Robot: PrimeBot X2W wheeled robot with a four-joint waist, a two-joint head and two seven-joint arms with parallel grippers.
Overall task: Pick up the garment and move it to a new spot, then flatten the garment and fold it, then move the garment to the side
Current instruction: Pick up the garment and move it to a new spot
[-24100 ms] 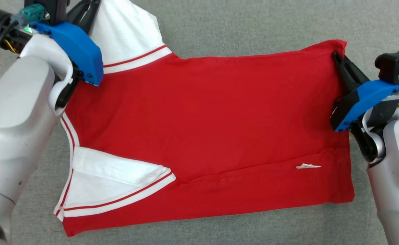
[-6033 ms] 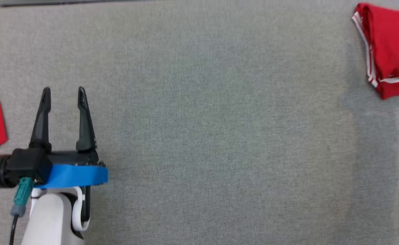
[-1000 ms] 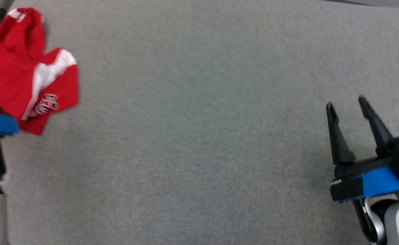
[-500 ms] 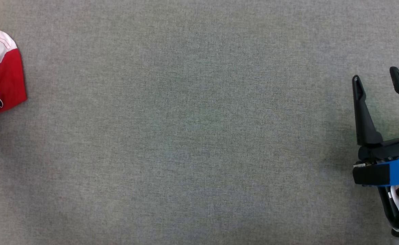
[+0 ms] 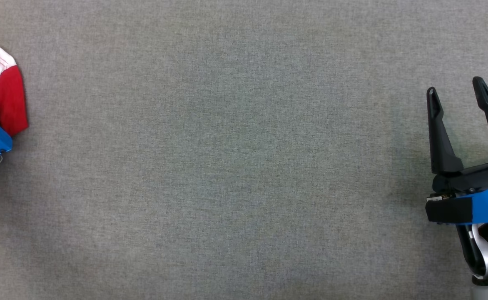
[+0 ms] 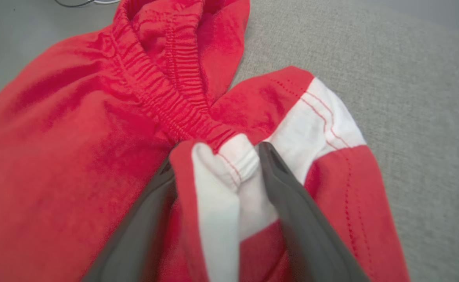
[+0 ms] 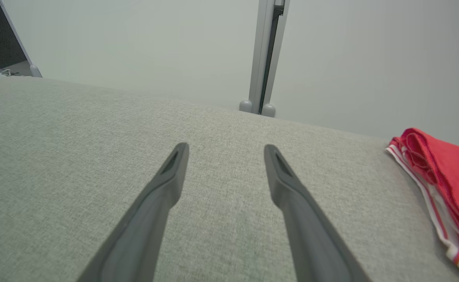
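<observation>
The left gripper [image 6: 217, 156] was seen up close, with its two fingers held wide apart. A bunched fold of the red and white garment [image 6: 76, 156] was poked up between them. The fold did not look squeezed, so the garment was judged to be not yet held. The garment was heaped in a crumpled pile on the grey desk [image 5: 244, 166], at the far left of the head view, with its stretchy band [image 6: 167, 98] twisted on top.

Things could go wrong from here. If only the thin top fold were pinched, the cloth could slip out and be dropped when lifted. If too many layers were pinched together, the garment would come up as a lump and be hard to lay flat. The pile seemed to lie near the desk's edge, so it could be pushed off by a bad nudge.

The right gripper [image 5: 458, 89] was held open and empty over bare desk, well apart from the garment. The middle of the desk was seen to be free for a new spot. Further off, a folded red cloth [image 7: 441, 172] was laid near the desk's far edge, where it could be bumped. A dark wire [image 6: 76, 3] was seen past the pile. Behind it all, a pale wall [image 7: 135, 47] and a grey post [image 7: 266, 58] were seen.
</observation>
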